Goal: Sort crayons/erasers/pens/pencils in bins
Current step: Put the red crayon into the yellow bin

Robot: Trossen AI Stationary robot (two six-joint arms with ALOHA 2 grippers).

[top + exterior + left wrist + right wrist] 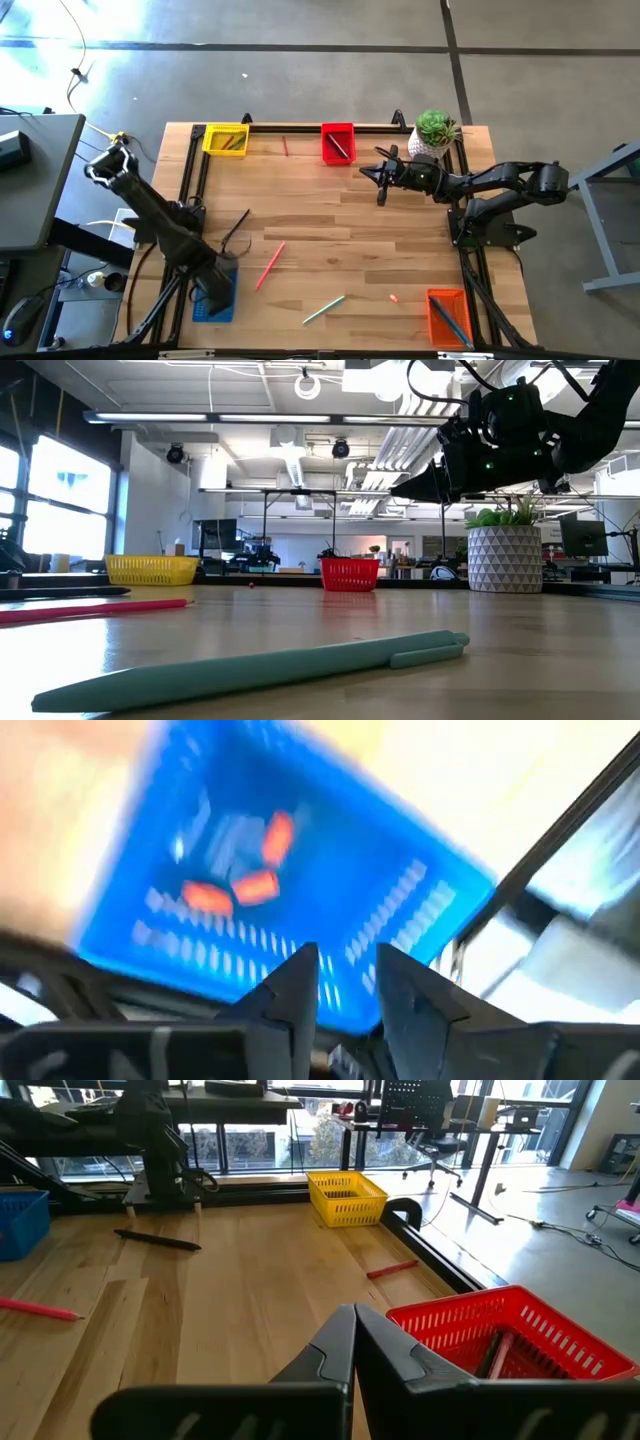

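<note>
Clock reference: taken from the high view, 12 o'clock at the table's far edge.
Blue bin: was set at the near left corner, about 7 o'clock; small orange pieces were seen lying inside it.
Left gripper: was held directly above the blue bin; its fingers were parted by a narrow gap and nothing was seen between them.
Orange bin: was placed at the near right corner, about 5 o'clock; a thin blue item lay in it.
Green pen: was lying near the front edge at 6 o'clock, on bare wood.
Small orange piece: was seen just left of the orange bin, apart from it.
Pink pencil: was lying left of centre, slanted.
Black pen: was lying farther back at 9 o'clock, near the left arm.
Right gripper: was held above the table beside the red bin, at about 1 o'clock; its fingers were pressed together with nothing held.
Red bin: was set at the far edge, 12 o'clock; a thin item lay in it.
Red pencil: was lying between the red and yellow bins.
Yellow bin: was placed at the far left, 11 o'clock.
Plant pot: was standing at the far right corner.
</note>
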